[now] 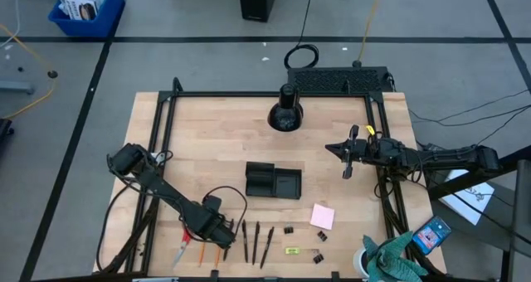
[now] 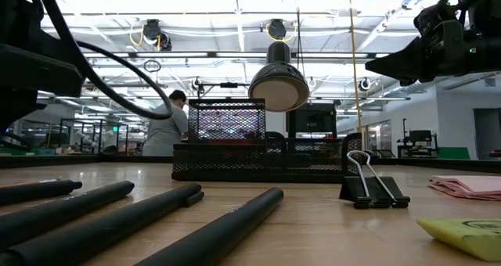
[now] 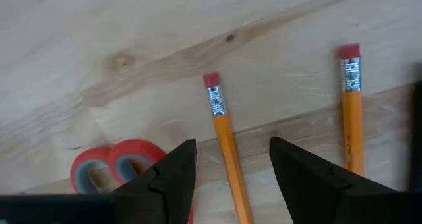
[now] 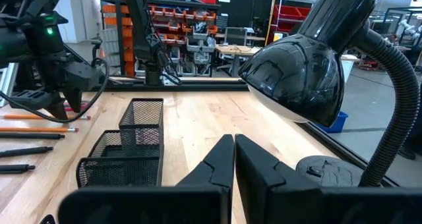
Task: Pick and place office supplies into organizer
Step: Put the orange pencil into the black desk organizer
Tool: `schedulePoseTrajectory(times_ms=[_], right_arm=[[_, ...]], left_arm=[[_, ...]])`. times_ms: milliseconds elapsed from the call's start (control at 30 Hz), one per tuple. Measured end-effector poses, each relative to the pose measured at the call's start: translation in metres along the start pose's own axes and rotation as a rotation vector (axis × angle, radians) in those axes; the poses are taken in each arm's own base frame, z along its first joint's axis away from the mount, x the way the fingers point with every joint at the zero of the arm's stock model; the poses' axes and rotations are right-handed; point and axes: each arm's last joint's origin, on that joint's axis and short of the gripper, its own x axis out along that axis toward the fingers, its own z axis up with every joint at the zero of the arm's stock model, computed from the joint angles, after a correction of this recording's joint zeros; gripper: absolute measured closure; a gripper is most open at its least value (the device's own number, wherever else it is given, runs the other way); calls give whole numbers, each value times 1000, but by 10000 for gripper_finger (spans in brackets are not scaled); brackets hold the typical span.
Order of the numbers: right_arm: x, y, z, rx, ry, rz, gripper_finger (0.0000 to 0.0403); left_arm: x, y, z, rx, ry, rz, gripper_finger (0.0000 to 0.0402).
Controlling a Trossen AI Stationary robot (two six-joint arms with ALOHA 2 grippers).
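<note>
Between the left tool's (image 3: 232,168) spread fingers lies an orange pencil (image 3: 226,145).

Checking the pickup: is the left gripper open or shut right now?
Open. The left gripper has its two fingers spread either side of an orange pencil lying on the table.

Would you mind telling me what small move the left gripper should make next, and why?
Probably lower straight down and close: the left gripper is open, its fingers on either side of an orange pencil that lies flat on the table, not yet gripped. The organizer waits nearby.
</note>
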Motion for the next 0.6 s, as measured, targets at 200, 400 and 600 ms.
schedulePoseTrajectory(times_ms=[200,400,600], right_arm=[[0,0,0,0,0,0,394],[0,0,0,0,0,0,394],[0,0,0,0,-1,0,395]], left_arm=[[9,4,3,-3,-1,11,199],[15,5,11,8,28,4,199],[20,3,21,27,63,-21,200]])
